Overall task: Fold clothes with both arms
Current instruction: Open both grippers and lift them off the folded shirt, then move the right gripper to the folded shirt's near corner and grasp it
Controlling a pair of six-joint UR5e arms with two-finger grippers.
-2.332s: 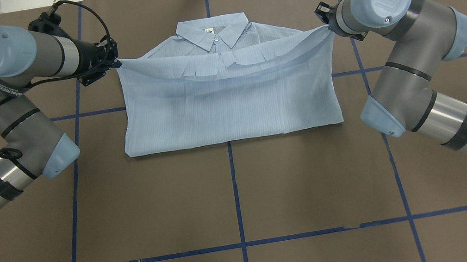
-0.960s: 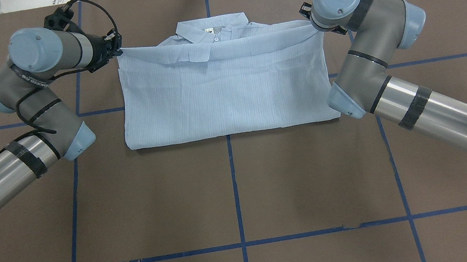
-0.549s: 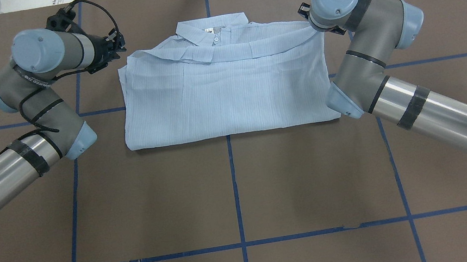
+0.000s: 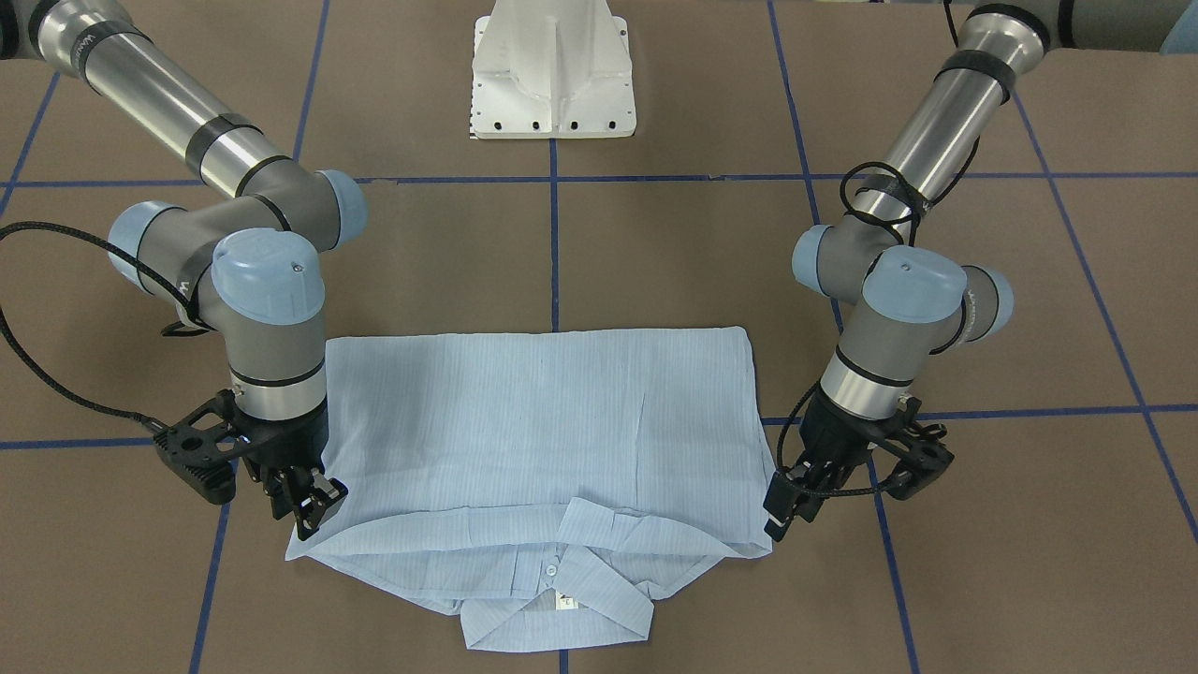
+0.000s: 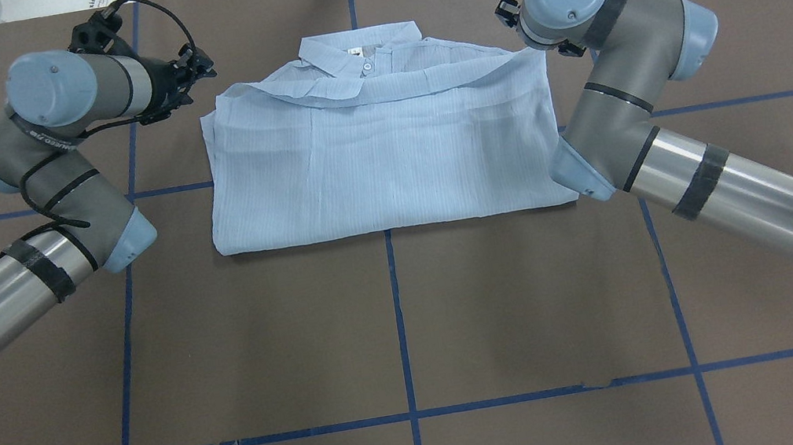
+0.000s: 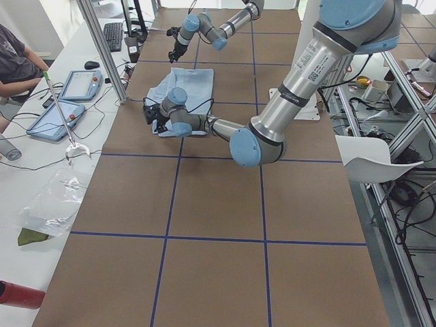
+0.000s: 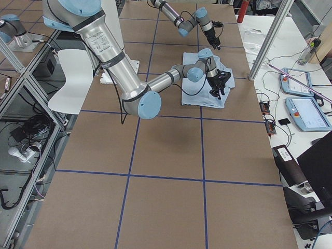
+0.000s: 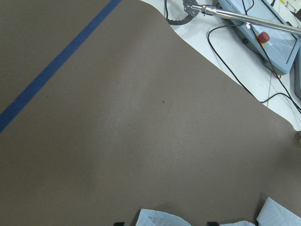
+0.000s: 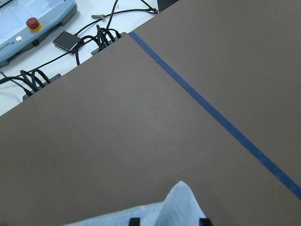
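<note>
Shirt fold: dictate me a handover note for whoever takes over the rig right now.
Left gripper: open, beside a collar-end corner of the shirt, holding nothing.
Right gripper: open, over the opposite corner, holding nothing.
Shirt: flat on the table, folded in half, top edge just short of the collar.
Done: bottom-to-top fold.
Left: probably a further fold; the top edge is rumpled near the left gripper.

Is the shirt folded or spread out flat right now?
Folded. The shirt lies doubled on the table, its lower half laid up over the front, its hem edge just short of the uncovered collar.
</note>
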